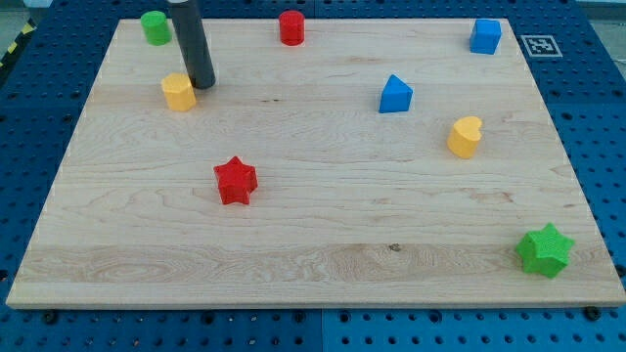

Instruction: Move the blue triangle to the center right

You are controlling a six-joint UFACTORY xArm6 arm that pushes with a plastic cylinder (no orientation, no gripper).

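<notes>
The blue triangle (395, 95) lies on the wooden board (323, 254), right of centre in the upper half. My tip (201, 83) is far to its left, at the view's upper left, right beside the yellow hexagon block (179, 92) and seemingly touching its right side. The rod rises straight up out of the view's top.
A green cylinder (154, 27) and a red cylinder (291, 27) stand along the top edge. A blue cube (485, 36) is at the top right. A yellow heart-like block (465, 137) lies right of the triangle. A red star (236, 180) lies left of centre, a green star (544, 250) at the bottom right.
</notes>
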